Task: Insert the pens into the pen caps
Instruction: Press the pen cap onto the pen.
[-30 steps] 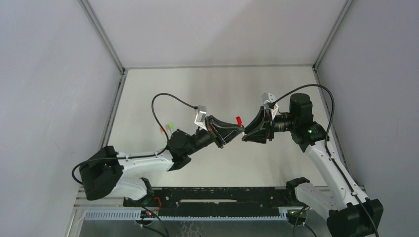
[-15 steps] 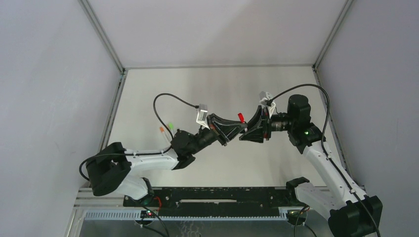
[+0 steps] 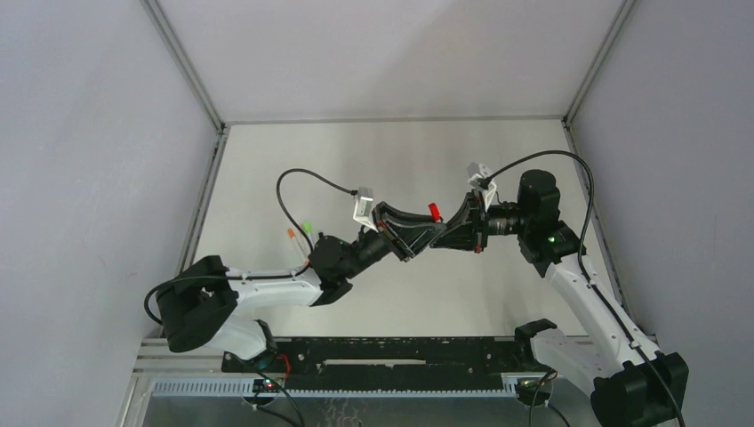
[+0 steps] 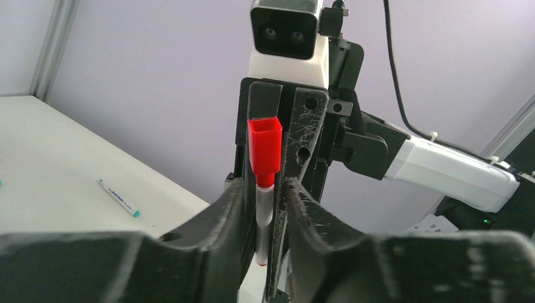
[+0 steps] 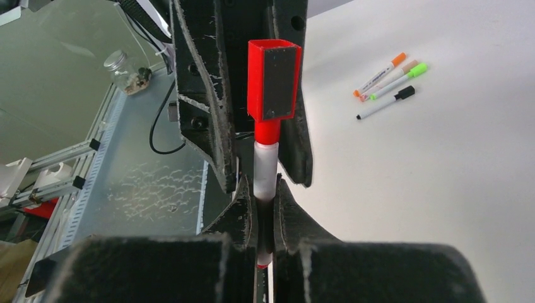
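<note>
Mid-air over the white counter (image 3: 507, 156): red pen (image 5: 265, 169), long axis roughly upright, red cap (image 5: 272, 79) on top. Clamped at the white barrel by the right end effector (image 5: 264, 192); flanked by the left end effector (image 4: 265, 188), slightly parted. Pale grey walls (image 3: 89, 178) around.

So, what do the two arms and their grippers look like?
Both the left arm and the right arm have white shells and black joints. The left gripper and the right gripper are black, with two scuffed fingers. A black cable loops to each wrist. The right arm shows a green light.
</note>
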Controlling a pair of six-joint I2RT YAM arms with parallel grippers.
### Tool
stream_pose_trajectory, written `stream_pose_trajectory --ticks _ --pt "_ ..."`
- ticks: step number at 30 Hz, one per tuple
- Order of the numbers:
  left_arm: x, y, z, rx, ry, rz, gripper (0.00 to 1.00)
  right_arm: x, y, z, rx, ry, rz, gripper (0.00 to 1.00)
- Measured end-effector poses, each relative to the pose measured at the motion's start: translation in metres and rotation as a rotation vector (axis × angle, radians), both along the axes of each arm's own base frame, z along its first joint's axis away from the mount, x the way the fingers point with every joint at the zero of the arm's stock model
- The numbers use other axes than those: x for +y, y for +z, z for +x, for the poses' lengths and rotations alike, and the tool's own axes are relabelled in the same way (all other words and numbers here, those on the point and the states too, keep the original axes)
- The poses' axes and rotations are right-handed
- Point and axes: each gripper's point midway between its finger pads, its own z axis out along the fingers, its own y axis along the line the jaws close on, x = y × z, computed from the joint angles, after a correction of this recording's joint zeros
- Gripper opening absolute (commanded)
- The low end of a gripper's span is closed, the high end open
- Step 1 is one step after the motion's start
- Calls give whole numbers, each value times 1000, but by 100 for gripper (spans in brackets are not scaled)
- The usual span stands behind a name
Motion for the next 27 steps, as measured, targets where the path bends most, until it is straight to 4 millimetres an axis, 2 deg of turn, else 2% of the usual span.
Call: stream_pose_trajectory --ticks 5,9,11,16,18,21,24,27 --pt "0 -1 -4 8 -9 17 54 -1 1 -3 -5 15 5 0" --pt "2 -2 -13 0 -29 31 60 -3 3 -5 -19 30 11 0" --pt "4 -10 -18 -5 -36 53 61 -4 3 -6 -28 40 14 0" --pt "15 -45 -30 -22 -41 147 71 -7 1 -11 -44 66 17 0" --pt "23 -52 -36 -49 -39 174 75 -8 -1 -12 -46 74 15 0" --pt "34 -43 -42 -107 -31 180 84 -8 -3 -13 -53 79 13 0" --pt "45 -29 -47 -160 -16 176 99 -9 -4 -14 -57 85 12 0" --pt "54 -21 -49 -180 0 190 100 -9 -5 -15 -60 90 13 0"
